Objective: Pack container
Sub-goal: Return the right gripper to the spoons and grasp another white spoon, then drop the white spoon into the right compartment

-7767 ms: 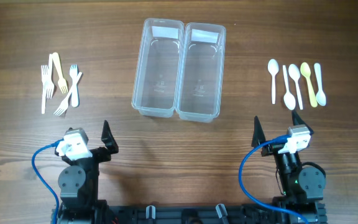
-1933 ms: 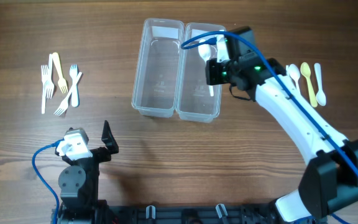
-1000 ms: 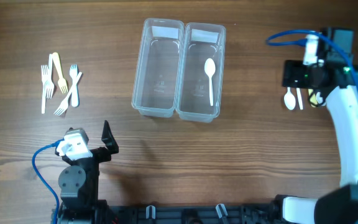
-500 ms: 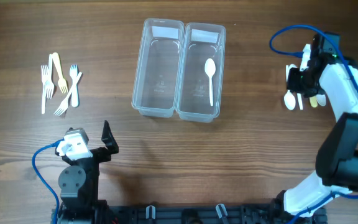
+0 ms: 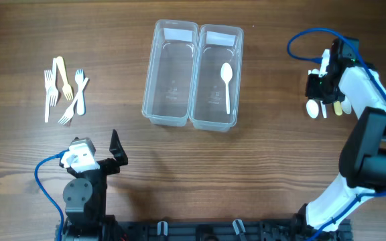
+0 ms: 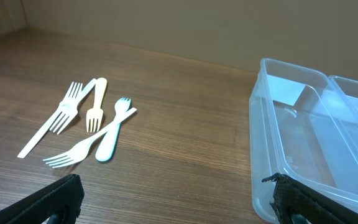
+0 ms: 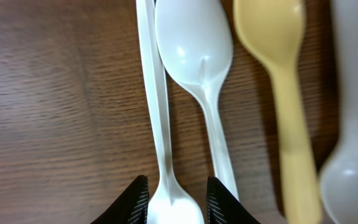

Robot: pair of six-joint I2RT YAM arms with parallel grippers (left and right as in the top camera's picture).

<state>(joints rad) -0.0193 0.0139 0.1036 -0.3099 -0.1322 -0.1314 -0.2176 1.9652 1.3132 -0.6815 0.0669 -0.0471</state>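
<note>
Looking down on a wood worktop (image 5: 267, 167) with a left container (image 5: 171, 80) and a right container (image 5: 210, 94), both clear plastic, touching side by side at top centre of the overhead frame. Got one packed spoon (image 5: 226, 84), white, lying lengthwise inside the right container. Found the right gripper (image 7: 176, 202) over at the right edge of that frame, down among the loose spoons, jaws part open and still closing around the bowl end of a thin white spoon (image 7: 157, 112). Seeing a second white spoon (image 7: 197, 56) just beside it in the wrist view, bowl pointing the opposite way, then a yellow spoon (image 7: 284, 93) further right. Can't tell whether the one between the jaws is off the wood. Spotted the left gripper (image 6: 178, 202) at lower left of the overhead frame, jaws released and gaping wide, well apart from everything. Also got a little heap of forks (image 5: 64, 90) at upper left, mostly white.
</note>
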